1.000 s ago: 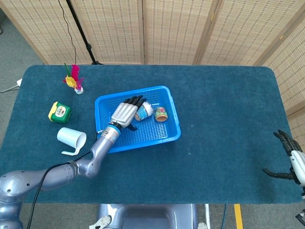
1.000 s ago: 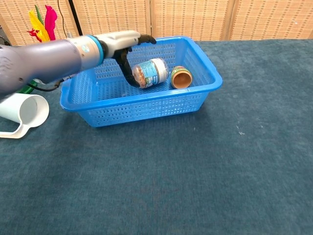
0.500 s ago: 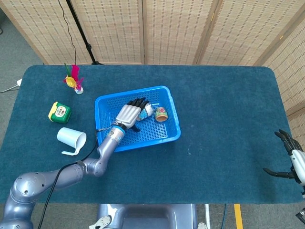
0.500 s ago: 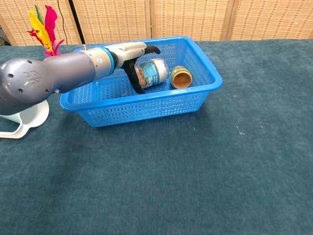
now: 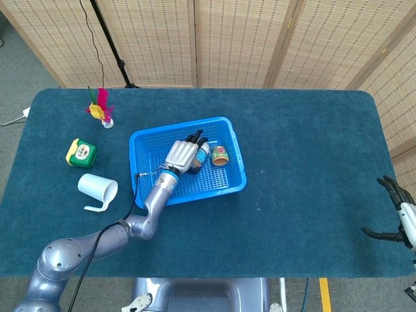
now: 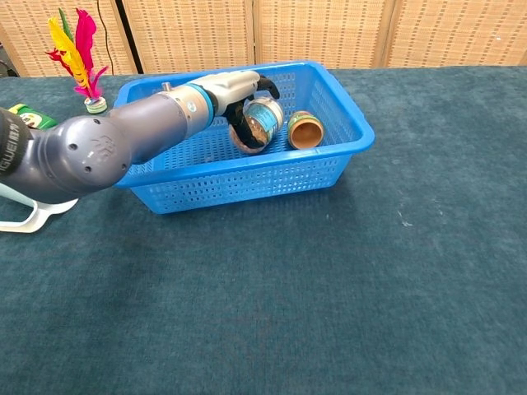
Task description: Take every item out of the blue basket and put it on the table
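Observation:
The blue basket [image 5: 195, 194] [image 6: 247, 177] stands left of the table's middle. Inside it a jar with a blue label [image 5: 203, 154] [image 6: 265, 118] lies on its side, and a small brown can [image 5: 220, 156] [image 6: 305, 130] lies just right of it. My left hand [image 5: 181, 155] [image 6: 233, 87] reaches into the basket from the left and its dark fingers [image 6: 239, 132] wrap around the jar. My right hand [image 5: 398, 216] hangs off the table's near right edge with fingers spread, holding nothing.
Left of the basket on the table are a white cup [image 5: 97, 188] [image 6: 20, 216], a green box [image 5: 80, 152] [image 6: 28, 115] and a feather shuttlecock [image 5: 100, 109] [image 6: 76, 51]. Folding screens stand behind the table.
My left hand has slid right inside the basket and its fingers have closed around the jar, which has turned slightly. The right hand has barely moved.

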